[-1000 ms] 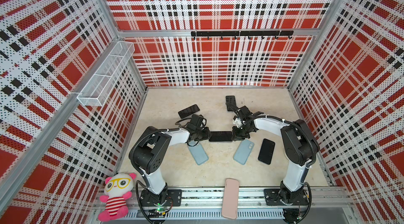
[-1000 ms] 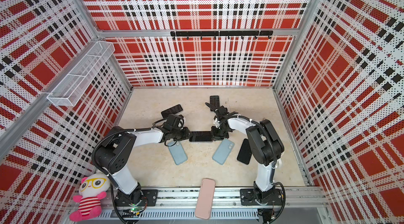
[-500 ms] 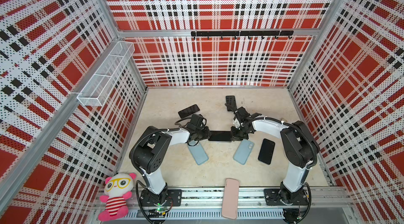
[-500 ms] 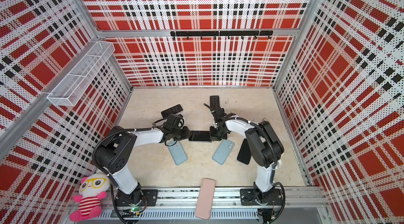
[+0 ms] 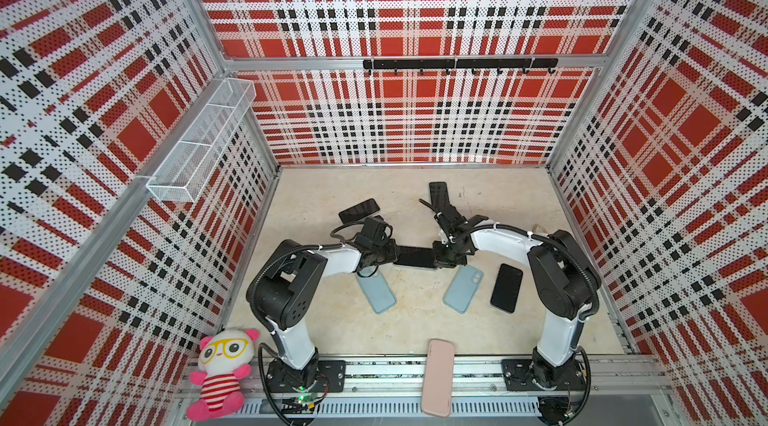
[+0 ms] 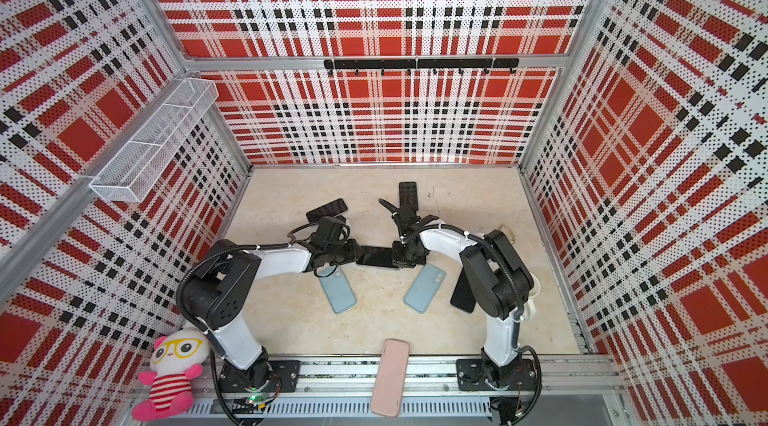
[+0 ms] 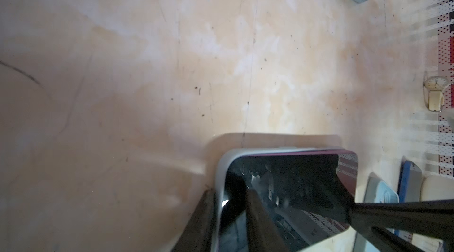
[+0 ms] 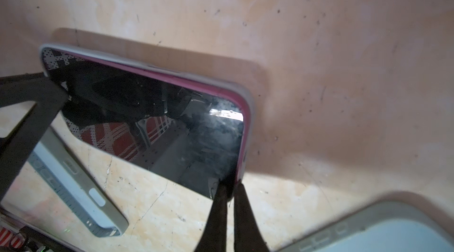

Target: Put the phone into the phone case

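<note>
The phone (image 5: 415, 257) (image 6: 376, 256) has a black screen and a pink edge. It lies crosswise between my two grippers at mid-table. It sits in a grey phone case (image 7: 219, 177) (image 8: 251, 120), whose rim shows around it in both wrist views. A shadow under it shows it is raised a little off the table. My left gripper (image 5: 392, 255) (image 7: 228, 194) is shut on the phone's left end, one finger on the screen and one outside the case rim. My right gripper (image 5: 438, 258) (image 8: 229, 186) is shut on a corner of the right end.
Two light blue cases (image 5: 376, 289) (image 5: 463, 287) lie just in front of the grippers, with a black phone (image 5: 506, 287) to their right. Two more black phones (image 5: 359, 210) (image 5: 438, 193) lie behind. A pink case (image 5: 437, 376) rests on the front rail. A watch (image 7: 436, 93) lies near the right wall.
My right gripper has hardly moved and is still at the phone's right end. The left gripper and the phone have hardly moved.
</note>
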